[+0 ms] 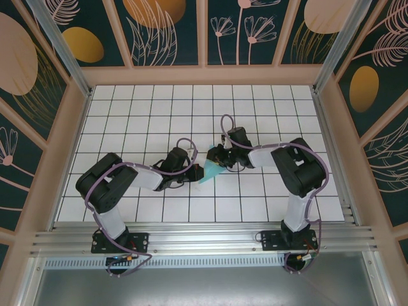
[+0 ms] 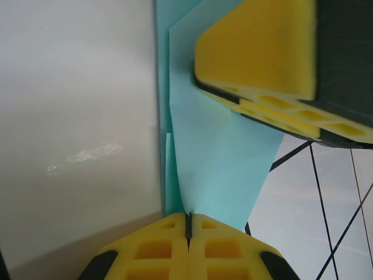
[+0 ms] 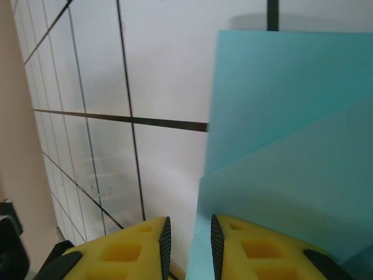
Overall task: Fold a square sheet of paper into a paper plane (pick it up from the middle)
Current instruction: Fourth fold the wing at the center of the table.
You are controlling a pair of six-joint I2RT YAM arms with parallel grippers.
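Note:
The light cyan sheet of paper point(image 1: 209, 172) is folded into a tapering wedge with layered flaps and hangs between the two arms just above the middle of the table. My left gripper point(image 2: 188, 220) is shut on the narrow end of the paper point(image 2: 217, 153), and the thin edge runs into the seam between its yellow fingers. From the top view this gripper point(image 1: 194, 170) sits at the paper's left side. My right gripper point(image 3: 187, 245) stands open with a small gap, and the left edge of the paper point(image 3: 291, 116) lies in that gap beside the right finger. It point(image 1: 218, 162) reaches in from the right.
The white tiled table point(image 1: 159, 115) with black grid lines spreads around the arms. Wooden frame walls point(image 1: 73, 134) with patterned panels close it in on three sides. An aluminium rail point(image 1: 204, 239) runs along the near edge by the arm bases.

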